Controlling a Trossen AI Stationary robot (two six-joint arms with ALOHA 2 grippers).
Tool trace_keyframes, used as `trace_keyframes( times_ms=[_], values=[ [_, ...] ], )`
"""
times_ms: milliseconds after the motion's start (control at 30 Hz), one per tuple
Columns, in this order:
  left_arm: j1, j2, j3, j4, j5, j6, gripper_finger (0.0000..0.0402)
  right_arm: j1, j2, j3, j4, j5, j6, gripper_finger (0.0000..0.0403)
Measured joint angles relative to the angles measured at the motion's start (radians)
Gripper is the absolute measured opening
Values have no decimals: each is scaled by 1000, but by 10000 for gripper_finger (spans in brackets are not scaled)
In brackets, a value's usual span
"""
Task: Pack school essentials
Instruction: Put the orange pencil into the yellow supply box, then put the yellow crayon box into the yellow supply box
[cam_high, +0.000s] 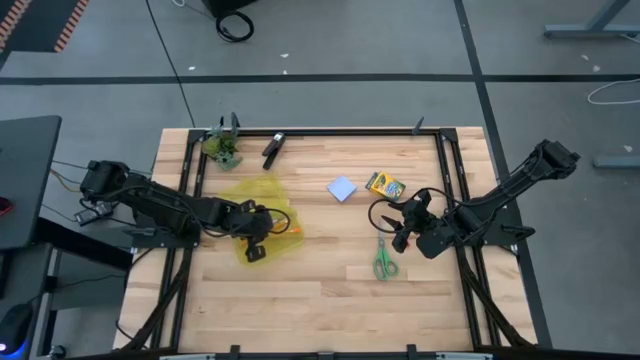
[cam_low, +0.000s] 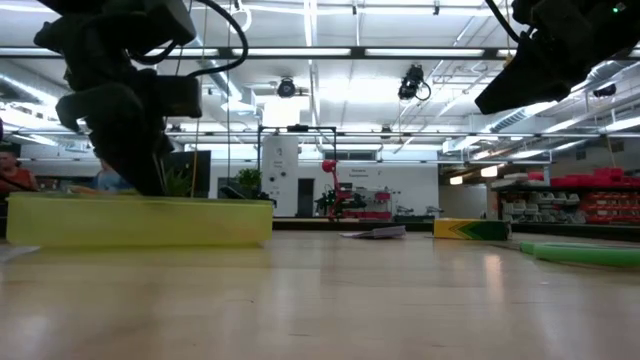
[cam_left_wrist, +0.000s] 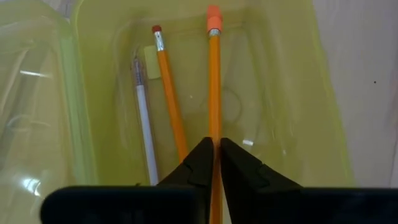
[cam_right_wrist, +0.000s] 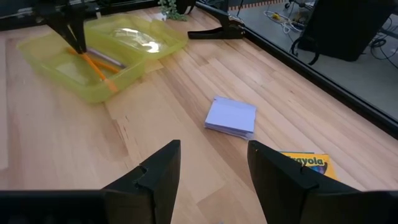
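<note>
A yellow translucent case (cam_high: 262, 215) lies open at the table's left, its lid (cam_left_wrist: 37, 93) folded out beside it. On its floor lie an orange pencil (cam_left_wrist: 169, 93) and a pale pen (cam_left_wrist: 144, 124). My left gripper (cam_left_wrist: 215, 144) reaches down into the case, shut on a second orange pencil (cam_left_wrist: 214, 81). My right gripper (cam_right_wrist: 214, 155) hovers open at the table's right, holding nothing. Near it lie the pale blue note pad (cam_right_wrist: 231, 116), the crayon box (cam_high: 384, 184) and the green-handled scissors (cam_high: 384, 260), all flat on the wood. My left gripper pinches the orange pencil's shaft (cam_left_wrist: 214, 130) between its two fingertips, well away from the eraser end (cam_left_wrist: 213, 18). The fingers come steeply from above into the case. The pencil runs lengthwise along the case; whether its eraser end rests on the floor, I cannot tell.
A black clip-like tool (cam_high: 273, 148) and a small green leafy clump (cam_high: 224, 147) sit at the table's far edge, left of the middle. A dark frame rail (cam_high: 445, 170) borders the table. Bare wood stretches between the case and the note pad.
</note>
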Motion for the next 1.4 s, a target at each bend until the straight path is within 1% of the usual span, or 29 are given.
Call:
trace_keyframes(
  times_ms=[267,433,533,667,867,1000,1067,1233,1400],
  values=[
    [0,0,0,-38,-7,31,81,0,0,0,7,0,1,193],
    [0,0,0,-19,-8,48,97,0,0,0,33,-26,-1,193],
    [0,0,0,-1,-8,60,97,0,0,0,41,-27,18,193],
    [0,0,0,9,-8,61,87,0,19,0,44,-29,49,193],
    [0,0,0,15,-50,62,79,-4,122,0,53,-23,109,193],
    [0,0,0,26,-51,73,88,-36,178,0,52,-13,162,193],
    [0,0,0,26,-51,73,94,-67,193,0,52,-46,168,193],
    [0,0,0,35,-51,73,102,-179,203,0,53,-191,121,200],
    [0,0,0,60,-51,95,103,-322,203,0,50,-311,6,227]
  ],
)
